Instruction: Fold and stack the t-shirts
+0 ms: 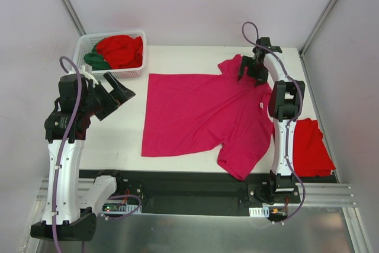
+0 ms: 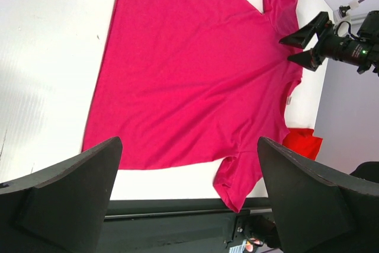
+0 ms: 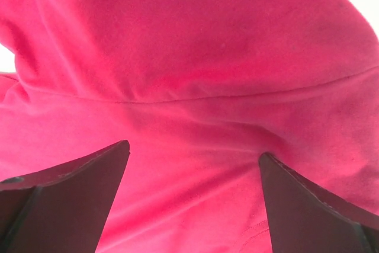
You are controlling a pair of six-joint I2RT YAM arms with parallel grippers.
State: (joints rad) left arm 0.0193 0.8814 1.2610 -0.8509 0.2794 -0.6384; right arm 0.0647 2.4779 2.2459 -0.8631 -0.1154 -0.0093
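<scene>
Both pairs of fingers stand wide apart, holding nothing. Your right gripper (image 1: 249,75) hangs low over the pink shirt (image 1: 195,111) at its far sleeve, likely set to pinch it for a first fold. Your left gripper (image 1: 122,90) hangs off the hem, near the basket (image 1: 112,32). The shirt lies flat mid-worktop (image 1: 177,57), a folded red shirt (image 1: 311,146) lies at the right edge, and spare shirts (image 1: 121,50) fill the far-left basket.

Matt magenta cloth t-shirt (image 1: 201,114)
</scene>
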